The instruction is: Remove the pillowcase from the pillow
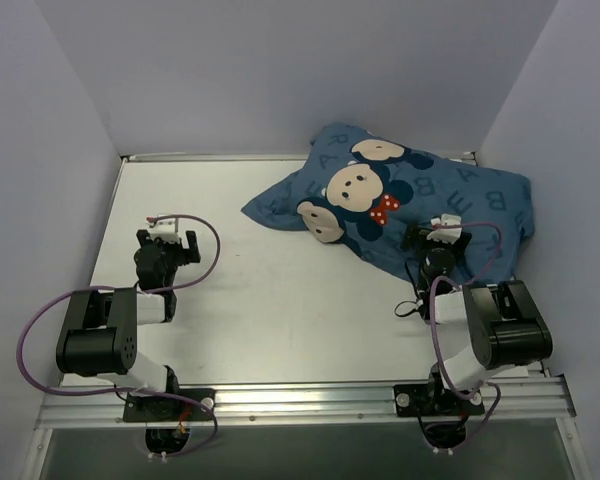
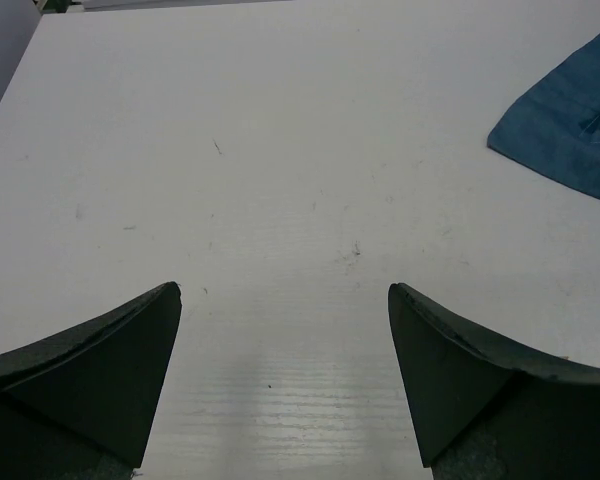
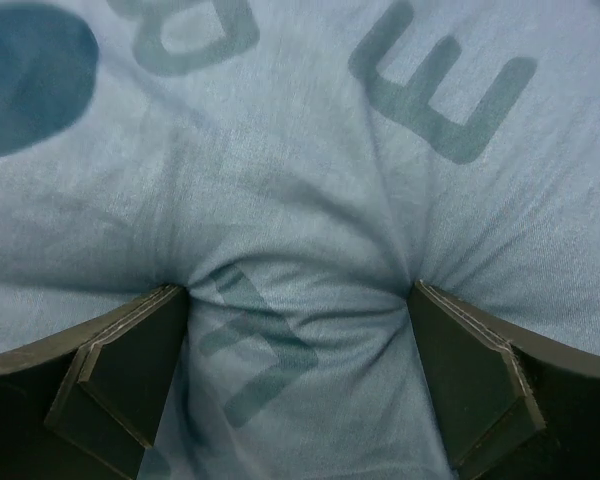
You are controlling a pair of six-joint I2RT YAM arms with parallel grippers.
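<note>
The blue pillowcase (image 1: 400,200) with mouse faces, a red dotted bow and dark blue letters lies stuffed at the back right of the table. The white pillow is hidden inside it. My right gripper (image 1: 435,236) is open and pressed down into the case's near side. In the right wrist view the fabric (image 3: 310,180) bulges between the spread fingers of this gripper (image 3: 300,300). My left gripper (image 1: 166,236) is open and empty over the bare table at the left, well apart from the case. In the left wrist view this gripper (image 2: 285,300) faces a blue corner (image 2: 570,130) at the far right.
The white table (image 1: 270,290) is boxed in by pale walls at the left, back and right. A metal rail (image 1: 300,403) runs along the near edge by the arm bases. Purple cables loop beside both arms.
</note>
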